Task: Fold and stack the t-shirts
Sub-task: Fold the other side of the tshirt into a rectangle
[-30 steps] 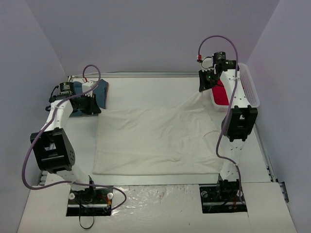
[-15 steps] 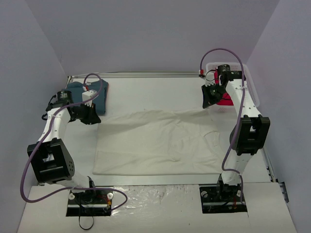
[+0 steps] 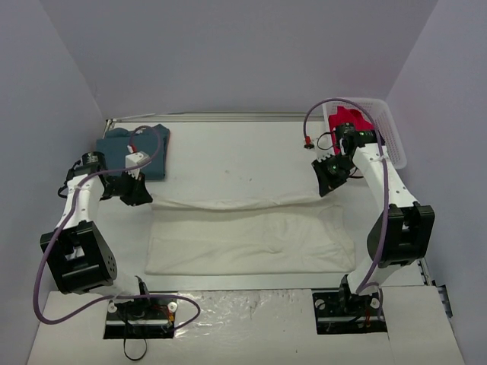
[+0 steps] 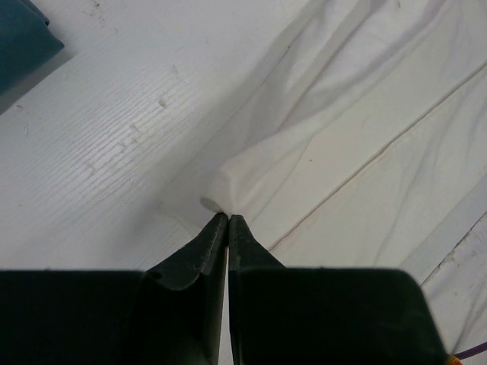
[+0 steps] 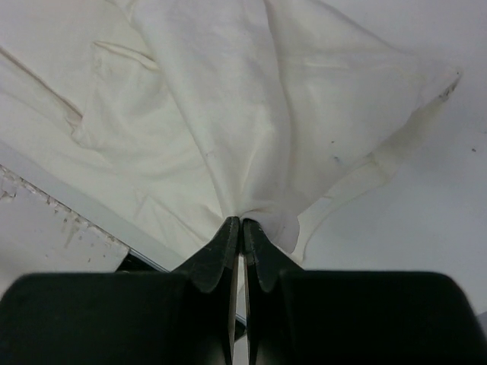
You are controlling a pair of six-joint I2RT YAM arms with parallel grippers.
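The left gripper (image 4: 227,218) and right gripper (image 5: 241,223) are clamping the far left and right corners of the large cream-white cloth t-shirt (image 3: 251,236).

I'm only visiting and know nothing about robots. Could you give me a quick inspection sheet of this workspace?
Surface: white table, lightly scuffed.
Job's things: cream-white shirt half folded, centre; teal shirt folded, far left; red shirt in basket.
Clutter: basket, far right.
Grippers: left gripper and right gripper each shut on cream-white shirt's edge.
Cables: purple cables loop along both arms.
Surroundings: plain pale walls.
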